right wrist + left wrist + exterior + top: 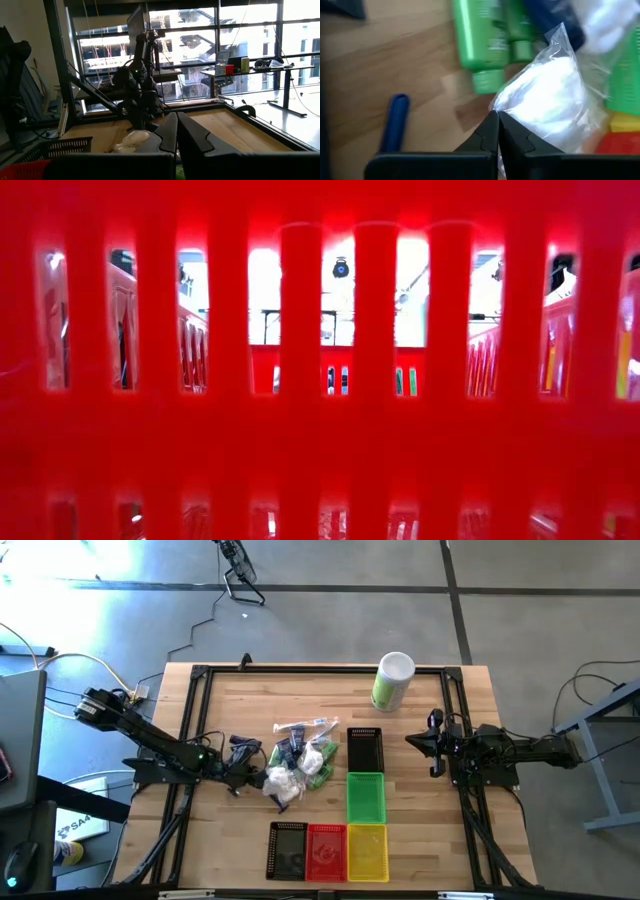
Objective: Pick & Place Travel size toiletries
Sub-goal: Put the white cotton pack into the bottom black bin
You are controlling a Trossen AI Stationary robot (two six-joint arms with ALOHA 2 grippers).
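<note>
Left gripper [497,117] pinches white pouch [545,100]; red basket [320,360] blocks low view.

A wooden table [150,730] carries a loose pile of travel size toiletries [298,762] near its centre, a green-and-white canister [392,681] upright by the far edge, and black [365,748], green [366,798], yellow [367,851], red [326,852] and black [288,850] baskets toward the near edge.

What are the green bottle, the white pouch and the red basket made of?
The green bottle looks like smooth, slightly glossy plastic. The white pouch seems to be thin clear film over something white, going by its crinkles and shine. The red basket looks like rigid moulded plastic, with slotted walls.
</note>
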